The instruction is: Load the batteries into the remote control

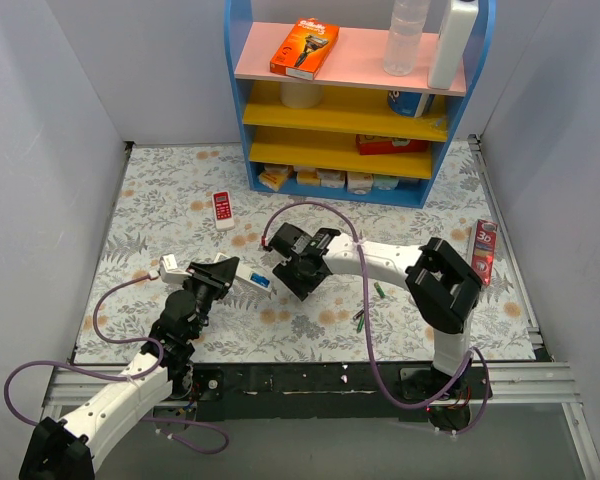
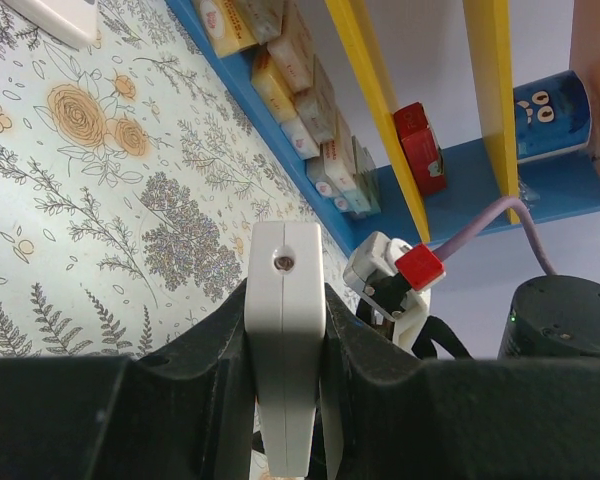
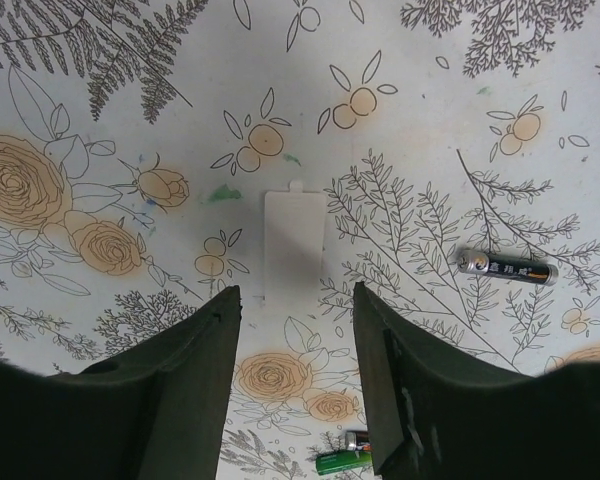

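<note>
Closest in, the left gripper (image 2: 285, 303) is clamped on the remote control (image 2: 283, 380). It grips the broad faces, so the slim white body is held flat and looks lifted off the tabletop (image 1: 160, 190). My guess is that this hold turns the battery compartment toward the other arm for loading. From above, a blue speck shows at the remote's far end. It is too small to tell whether that is a cell already seated.

Just to the right a white panel (image 3: 295, 240) with a small tab, probably the battery cover, lies flat and out of the way. The right gripper (image 3: 298, 292) hovers directly over it, jaws wide with nothing between them. Farther right lie loose batteries, a dark battery (image 3: 505, 267) and a green battery (image 3: 342, 462). Each rests on its side well apart from the remote, so a pick has to come before any loading.

The tabletop carries a floral print in grey and orange, and plain pale walls close it in. A blue-and-yellow shelf (image 1: 340, 118) stands at the back with a short red-and-white remote (image 1: 222, 210) lying before it. A red tube (image 1: 485, 250) lies near the right edge.
</note>
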